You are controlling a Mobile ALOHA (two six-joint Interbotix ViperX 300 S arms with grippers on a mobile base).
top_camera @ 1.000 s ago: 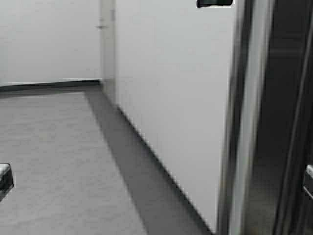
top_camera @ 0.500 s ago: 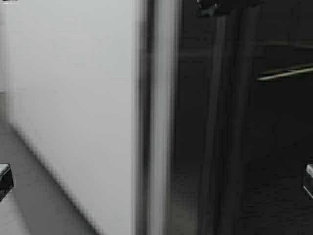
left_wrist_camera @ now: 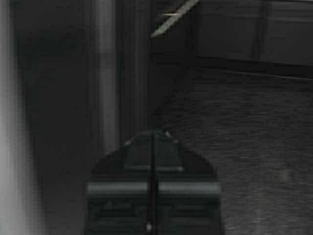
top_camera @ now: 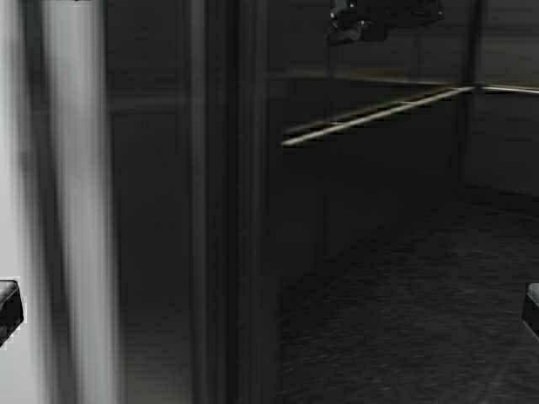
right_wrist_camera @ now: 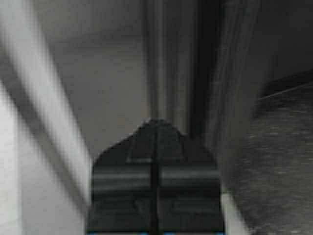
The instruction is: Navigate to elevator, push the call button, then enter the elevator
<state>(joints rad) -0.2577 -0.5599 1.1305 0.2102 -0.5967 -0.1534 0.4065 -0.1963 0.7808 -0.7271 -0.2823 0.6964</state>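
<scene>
Now the elevator (top_camera: 370, 194) is standing open ahead and right: dark steel panels, a slim handrail (top_camera: 370, 116), speckled floor (top_camera: 421, 320). Its frame (top_camera: 76, 210) is edging the left. Left gripper (left_wrist_camera: 153, 139) and right gripper (right_wrist_camera: 155, 125) are sitting closed.

dark steel elevator (top_camera: 370, 219), pale handrail (top_camera: 370, 118), speckled dark floor (top_camera: 421, 320)

I am facing the open elevator (top_camera: 370, 210) of what is looking like an office or public building. A brushed-steel door frame (top_camera: 76, 210) is standing at my left, beside a strip of white wall (top_camera: 10, 168). Inside, dark steel panels are carrying a horizontal handrail (top_camera: 370, 116) that is running into the far corner, and a dark speckled floor (top_camera: 421, 320) is spreading ahead.
</scene>
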